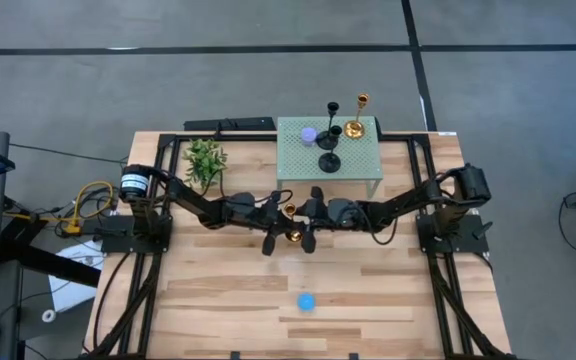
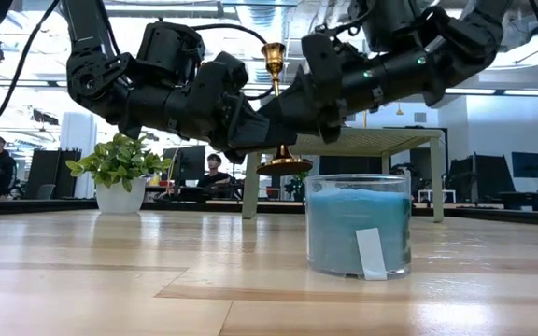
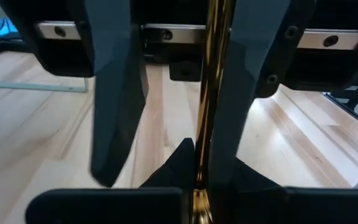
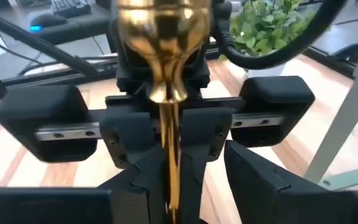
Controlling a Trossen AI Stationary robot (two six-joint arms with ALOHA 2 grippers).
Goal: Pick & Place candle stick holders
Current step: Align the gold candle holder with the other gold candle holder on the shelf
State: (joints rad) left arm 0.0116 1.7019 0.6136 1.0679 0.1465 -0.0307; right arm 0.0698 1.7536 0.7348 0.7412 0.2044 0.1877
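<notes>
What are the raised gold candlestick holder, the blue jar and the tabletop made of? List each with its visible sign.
Gold candlestick holder: probably polished metal, brass-coloured, with mirror-like highlights on its cup.
Blue jar: clear glass, judging by its see-through rim; the matte blue filling may be wax.
Tabletop: pale wood planks with visible grain and seams, and a satin sheen.

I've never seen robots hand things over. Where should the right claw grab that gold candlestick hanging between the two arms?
Probably the slim stem of the gold candlestick, coming in level from the side opposite the left gripper, which is shut on that stem. It hangs upright; cup and flared base look too wide. The right gripper is open beside it.
</notes>
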